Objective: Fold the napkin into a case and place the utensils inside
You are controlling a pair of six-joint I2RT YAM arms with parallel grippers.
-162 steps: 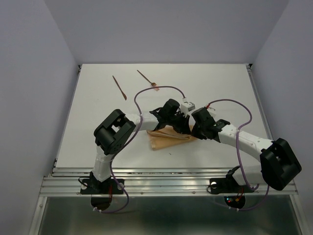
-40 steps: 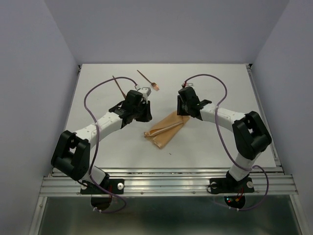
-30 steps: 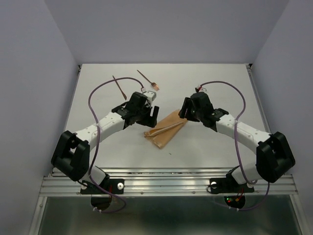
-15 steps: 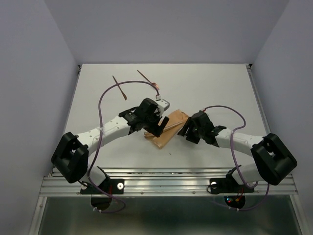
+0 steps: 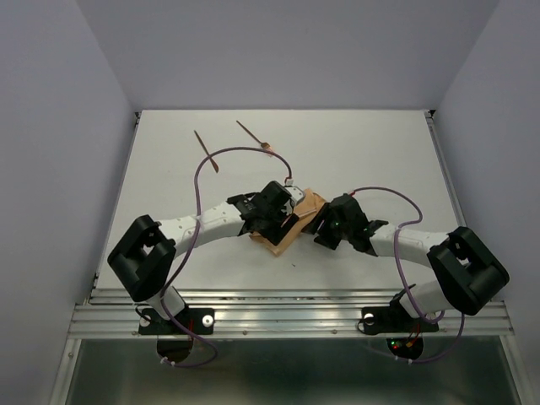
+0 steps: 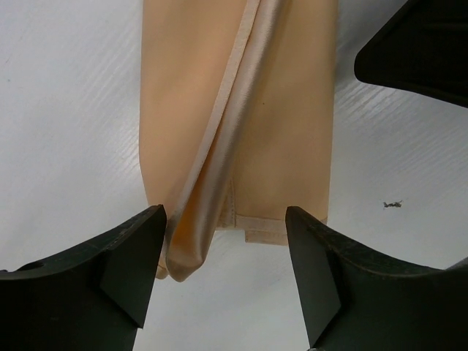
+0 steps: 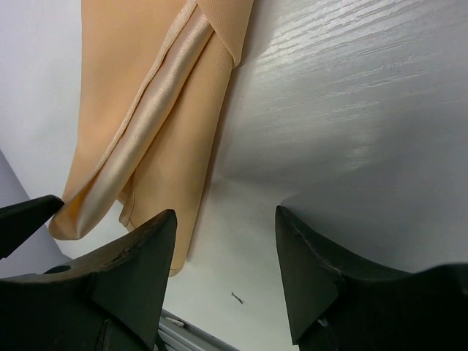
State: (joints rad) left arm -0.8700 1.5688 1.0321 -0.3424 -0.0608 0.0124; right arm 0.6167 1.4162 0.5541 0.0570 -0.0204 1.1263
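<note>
The napkin (image 5: 309, 203) lies mid-table, folded into a narrow tan case (image 6: 241, 110) with a satin hem running along it. My left gripper (image 5: 285, 221) stands open at the case's near end. In the left wrist view, my left gripper (image 6: 225, 252) has that end and its raised fold tip between its fingers (image 6: 124, 270), with nothing pinched. My right gripper (image 5: 321, 229) is open at the case's right side. In the right wrist view, my right gripper (image 7: 223, 256) is over bare table, and the case (image 7: 153, 110) runs past its left finger. The two utensils, a plain stick (image 5: 206, 150) and a forked one (image 5: 253, 135), lie at the back left.
A small dark speck (image 5: 293, 264) lies on the white table in front of the case. The metal rail (image 5: 295, 304) runs along the near edge. Grey walls close in the left, right and back sides.
Both arms have swung in towards the napkin: the left gripper moved right and nearer onto its near end. The right gripper dropped to the napkin's right side. The napkin stays put.
</note>
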